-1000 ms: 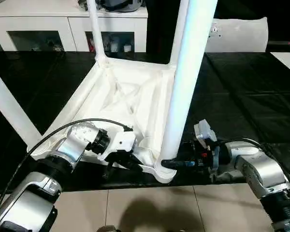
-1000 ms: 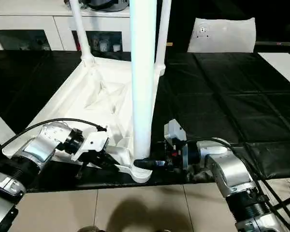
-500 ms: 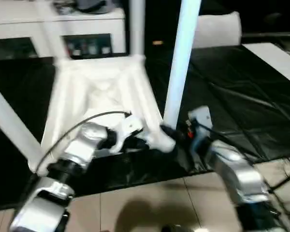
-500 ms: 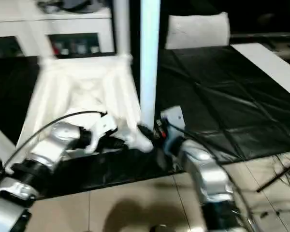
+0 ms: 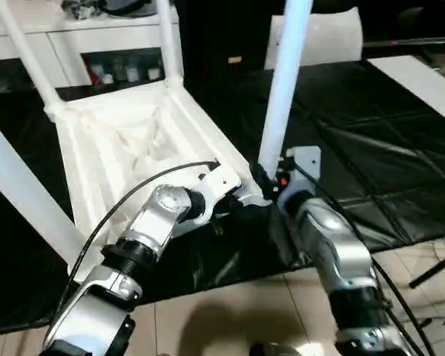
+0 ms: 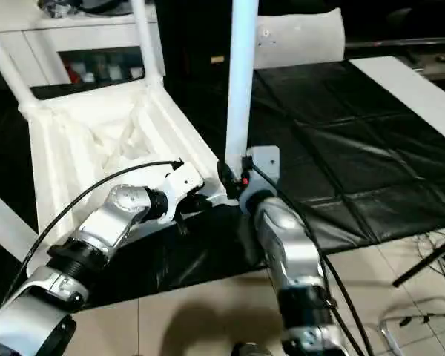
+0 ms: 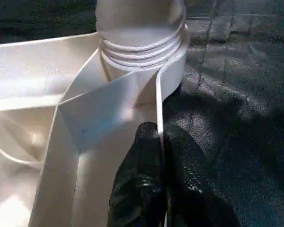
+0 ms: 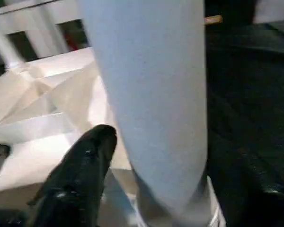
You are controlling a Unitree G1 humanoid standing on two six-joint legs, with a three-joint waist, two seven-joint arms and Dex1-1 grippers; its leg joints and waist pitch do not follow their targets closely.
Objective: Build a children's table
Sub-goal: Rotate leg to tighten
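A black sheet [image 5: 371, 141], creased into squares, is spread over a work table. Pale floor tiles [image 5: 222, 319] are seen at its near edge. White cabinets [image 5: 81, 44] with glass doors stand at the back, small items being visible behind the glass. A white bag-like object [image 5: 322, 37] is seen beyond the sheet, and a flat white panel [image 5: 419, 74] lies at the sheet's far right side.

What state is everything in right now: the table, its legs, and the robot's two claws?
Table top: upside down on the black mat, ribs up.
Near leg: standing in its corner socket.
Left gripper: shut on the top's edge.
Right gripper: around the near leg's base.
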